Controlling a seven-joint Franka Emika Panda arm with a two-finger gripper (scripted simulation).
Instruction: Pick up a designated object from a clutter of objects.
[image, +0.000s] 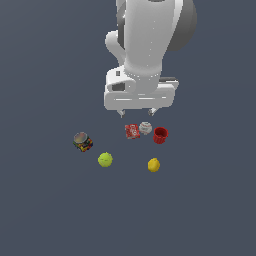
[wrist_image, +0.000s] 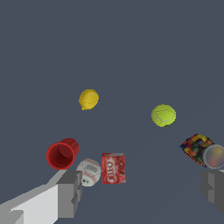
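Note:
The golden-yellow lemon (image: 154, 165) lies on the dark floor at the exterior view's right front; it also shows in the wrist view (wrist_image: 89, 99). My gripper (image: 136, 112) hangs open and empty above the clutter, well behind the lemon. In the wrist view its two grey fingers (wrist_image: 70, 194) stand wide apart, gripper (wrist_image: 142, 192). Below it lie the red flat packet (image: 132, 131), the grey-white ball (image: 145, 128) and the red cup (image: 160, 135).
A yellow-green tennis ball (image: 105, 160) lies to the lemon's left in the exterior view. A multicoloured short can (image: 82, 141) stands farther left. In the wrist view: ball (wrist_image: 163, 115), can (wrist_image: 202, 150), cup (wrist_image: 62, 154), packet (wrist_image: 113, 168), grey-white ball (wrist_image: 89, 171).

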